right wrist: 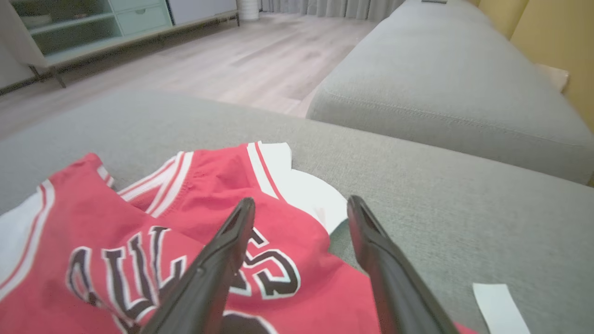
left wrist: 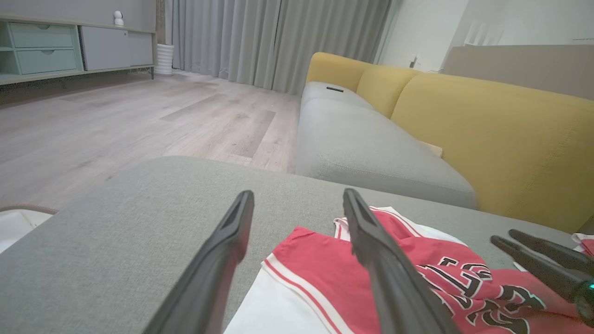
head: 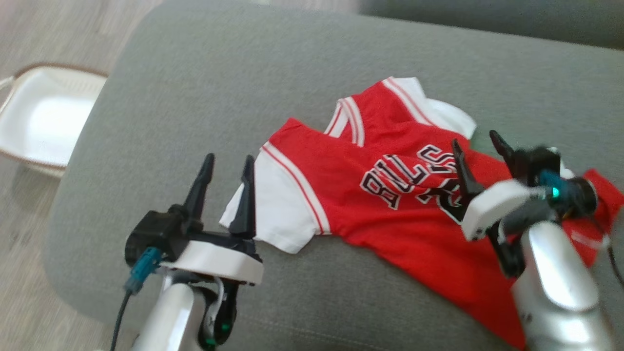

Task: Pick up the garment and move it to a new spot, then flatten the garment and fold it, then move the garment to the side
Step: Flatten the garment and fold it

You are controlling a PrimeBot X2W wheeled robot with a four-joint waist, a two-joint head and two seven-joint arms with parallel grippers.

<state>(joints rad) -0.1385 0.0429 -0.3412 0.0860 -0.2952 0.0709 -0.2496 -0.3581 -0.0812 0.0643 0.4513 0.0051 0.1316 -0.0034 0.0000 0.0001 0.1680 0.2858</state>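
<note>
A red jersey (head: 390,195) with white sleeves and black lettering lies rumpled on the grey cushion (head: 243,87), its hem running off toward the lower right. My left gripper (head: 228,163) is open just left of the white sleeve (head: 278,209), above the fabric's edge. Over the lettering hovers my right gripper (head: 477,137), also open, with nothing between its fingers. The left wrist view has the jersey (left wrist: 325,278) under its right finger and the other gripper (left wrist: 503,237) at the right edge. The right wrist view looks down on the lettering (right wrist: 139,260) and the white sleeve (right wrist: 311,192).
A white basket (head: 44,117) stands on the wood floor left of the cushion. A yellow-backed sofa (left wrist: 487,120) with a grey seat (left wrist: 362,139) runs beyond the cushion. A white strip of the jersey lies on the cushion to the right.
</note>
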